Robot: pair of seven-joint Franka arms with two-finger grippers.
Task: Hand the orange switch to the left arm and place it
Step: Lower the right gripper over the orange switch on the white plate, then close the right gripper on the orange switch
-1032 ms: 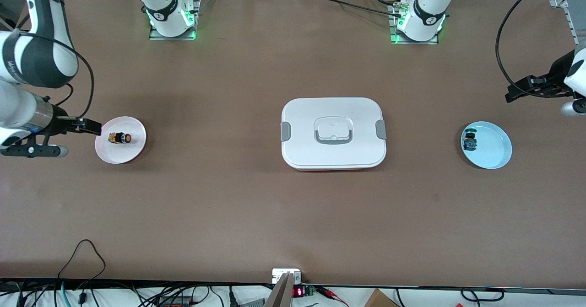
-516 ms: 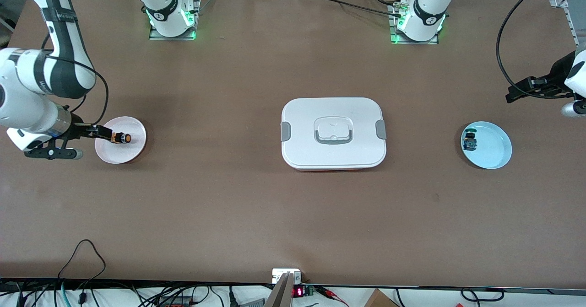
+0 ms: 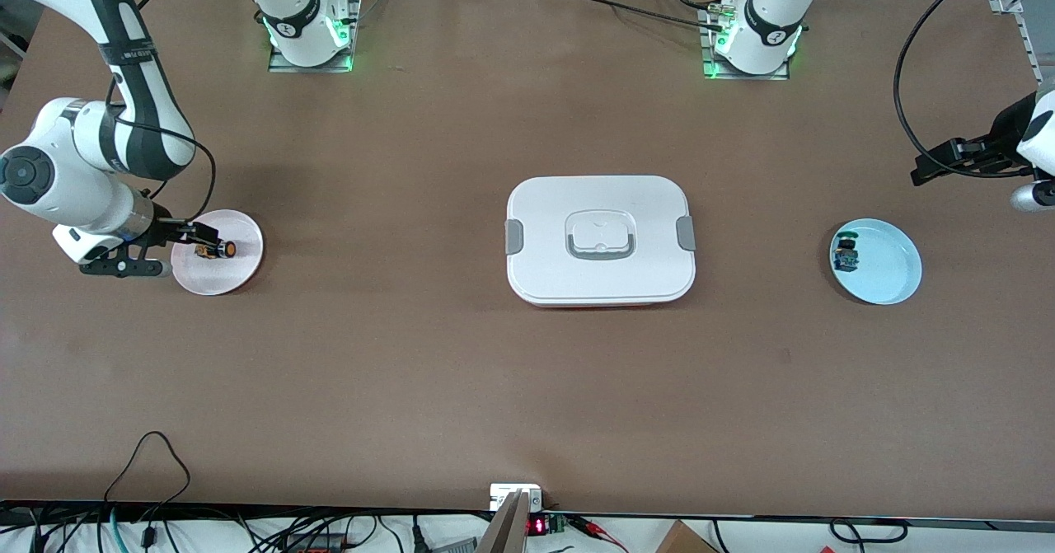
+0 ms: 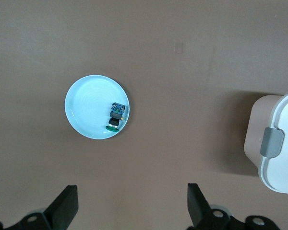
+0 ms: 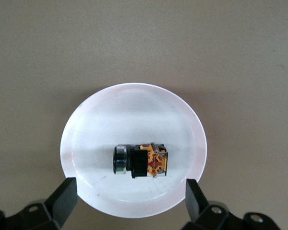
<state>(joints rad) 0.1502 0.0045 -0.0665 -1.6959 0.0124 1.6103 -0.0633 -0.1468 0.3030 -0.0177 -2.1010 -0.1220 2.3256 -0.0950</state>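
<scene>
The orange switch (image 3: 219,249) (image 5: 141,160) lies on its side on a small white plate (image 3: 241,275) (image 5: 86,120) at the right arm's end of the table. My right gripper (image 3: 200,243) (image 5: 129,191) hangs open over that plate. Its fingers stand wide above the switch, with nothing between them. The white box (image 3: 600,240) (image 4: 281,143) sits shut in the middle of the table. Over the table's edge at the left arm's end, my left gripper (image 3: 927,166) (image 4: 132,201) waits open and empty.
A light blue plate (image 3: 894,277) (image 4: 84,108) at the left arm's end holds a small switch with a green cap (image 3: 845,254) (image 4: 116,116). Cables and electronics lie along the table edge nearest the front camera.
My right arm has swung in toward the white plate, bringing its open gripper over the plate and close to the orange switch. The left arm has not moved.
</scene>
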